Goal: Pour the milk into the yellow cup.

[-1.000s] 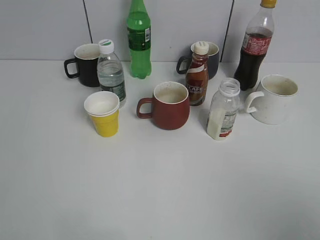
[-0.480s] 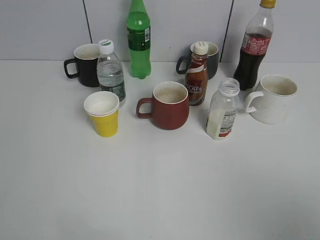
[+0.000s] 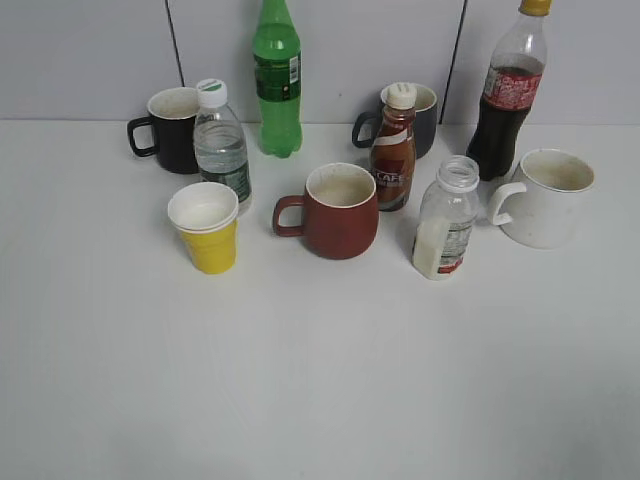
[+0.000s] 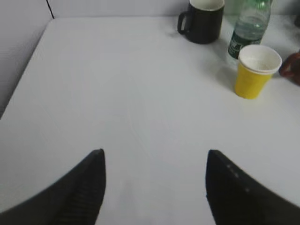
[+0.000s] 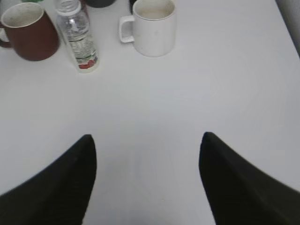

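Note:
The milk bottle (image 3: pixel 446 221), clear, capless and labelled, stands upright right of centre with white liquid low inside; it also shows in the right wrist view (image 5: pixel 78 38). The yellow cup (image 3: pixel 207 229) stands upright at the left, and in the left wrist view (image 4: pixel 255 71). My left gripper (image 4: pixel 154 157) is open and empty over bare table, well short of the cup. My right gripper (image 5: pixel 147 140) is open and empty over bare table, well short of the bottle. Neither gripper shows in the exterior view.
A reddish-brown mug (image 3: pixel 338 212) stands between cup and milk. A water bottle (image 3: pixel 222 145) and a black mug (image 3: pixel 170 129) stand behind the cup. A coffee bottle (image 3: pixel 394 150), a white mug (image 3: pixel 548 197), a cola bottle (image 3: pixel 510 92), a green bottle (image 3: pixel 277 80) and a dark mug (image 3: pixel 424 118) stand around the back.

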Tool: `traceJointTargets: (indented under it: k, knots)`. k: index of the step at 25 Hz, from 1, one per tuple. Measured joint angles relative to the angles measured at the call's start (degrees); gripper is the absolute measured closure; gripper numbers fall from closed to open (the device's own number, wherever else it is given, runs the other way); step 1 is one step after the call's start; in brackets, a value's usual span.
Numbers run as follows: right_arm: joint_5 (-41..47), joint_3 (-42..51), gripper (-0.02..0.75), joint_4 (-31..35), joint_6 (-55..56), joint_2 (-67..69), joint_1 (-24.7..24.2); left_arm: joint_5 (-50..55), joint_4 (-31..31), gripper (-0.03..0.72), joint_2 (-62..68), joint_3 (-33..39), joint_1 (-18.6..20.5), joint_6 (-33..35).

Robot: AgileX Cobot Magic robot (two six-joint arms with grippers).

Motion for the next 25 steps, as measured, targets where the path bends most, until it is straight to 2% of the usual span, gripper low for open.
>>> traceJointTargets:
  k: [3, 25]
  knots:
    - [-0.04, 0.00, 0.223, 0.01, 0.00, -0.26, -1.69, 0.01, 0.00, 0.185, -2.05, 0.00, 0.22, 0.00]
    - [0.00, 0.00, 0.223, 0.83, -0.07, -3.27, -1.73, 0.01, 0.06, 0.196, -2.05, 0.00, 0.26, 0.00]
